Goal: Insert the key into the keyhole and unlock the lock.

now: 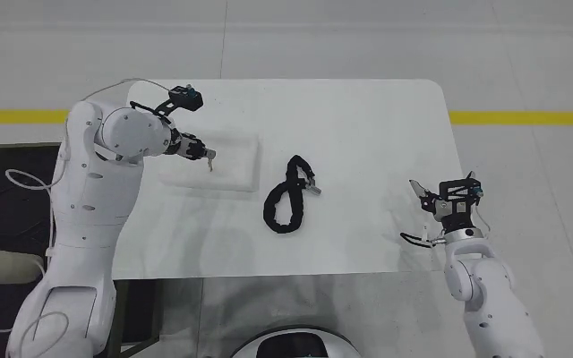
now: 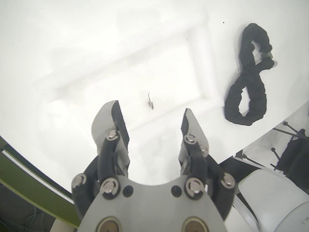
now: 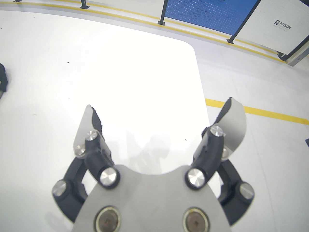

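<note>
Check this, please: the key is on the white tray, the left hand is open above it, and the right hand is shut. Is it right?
No. The right hand is open wide, as the right wrist view shows. The rest is right.

The key (image 2: 150, 101) is lying on a tray (image 1: 235, 174) at the left of the counter (image 1: 376, 116), beneath the left gripper (image 1: 206, 154). The lock (image 1: 288, 195) is lying just right of the tray, and the right gripper (image 1: 410, 211) is hovering at the counter's right edge.
</note>
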Motion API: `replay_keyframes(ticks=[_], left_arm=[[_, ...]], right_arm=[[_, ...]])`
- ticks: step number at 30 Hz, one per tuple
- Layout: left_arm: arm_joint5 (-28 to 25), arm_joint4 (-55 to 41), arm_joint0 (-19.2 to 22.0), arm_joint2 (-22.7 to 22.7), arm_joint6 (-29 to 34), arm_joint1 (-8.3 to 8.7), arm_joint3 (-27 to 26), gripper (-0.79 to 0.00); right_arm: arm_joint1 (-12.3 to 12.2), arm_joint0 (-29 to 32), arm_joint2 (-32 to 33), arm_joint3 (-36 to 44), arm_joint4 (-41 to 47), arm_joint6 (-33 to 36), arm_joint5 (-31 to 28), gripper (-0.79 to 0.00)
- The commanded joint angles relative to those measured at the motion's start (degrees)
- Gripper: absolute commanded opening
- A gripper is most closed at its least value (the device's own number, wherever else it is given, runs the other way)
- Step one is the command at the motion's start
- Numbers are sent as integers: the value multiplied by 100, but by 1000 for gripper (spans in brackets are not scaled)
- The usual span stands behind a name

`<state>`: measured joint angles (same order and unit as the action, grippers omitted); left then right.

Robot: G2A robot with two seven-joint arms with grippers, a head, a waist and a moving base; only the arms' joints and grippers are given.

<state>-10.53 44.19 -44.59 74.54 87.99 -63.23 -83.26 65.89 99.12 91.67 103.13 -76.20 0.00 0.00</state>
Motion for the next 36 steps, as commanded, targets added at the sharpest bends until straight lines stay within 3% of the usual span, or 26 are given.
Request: replay_keyframes(ticks=[1, 6, 12, 16, 19, 22, 24, 29, 36], left_arm=[[41, -55, 172, -217, 1, -3, 300, -508], [75, -94, 450, -660, 1, -18, 703, -585], [131, -148, 633, -1005, 1, -3, 934, -523], [160, -130, 720, -1217, 1, 3, 1038, -557], [229, -99, 778, -1288, 1, 7, 1117, -702], [226, -134, 821, -1314, 1, 22, 1178, -785], [235, -114, 837, -1307, 1, 48, 1166, -785], [355, 30, 747, -1118, 1, 185, 679, -785], [744, 361, 153, -456, 1, 487, -768, -785]], right_arm=[[0, 0, 0, 0, 0, 0, 0, 0], [0, 0, 0, 0, 0, 0, 0, 0], [0, 0, 0, 0, 0, 0, 0, 0], [0, 0, 0, 0, 0, 0, 0, 0], [0, 0, 0, 0, 0, 0, 0, 0], [0, 0, 0, 0, 0, 0, 0, 0], [0, 0, 0, 0, 0, 0, 0, 0], [0, 0, 0, 0, 0, 0, 0, 0], [0, 0, 0, 0, 0, 0, 0, 0]])
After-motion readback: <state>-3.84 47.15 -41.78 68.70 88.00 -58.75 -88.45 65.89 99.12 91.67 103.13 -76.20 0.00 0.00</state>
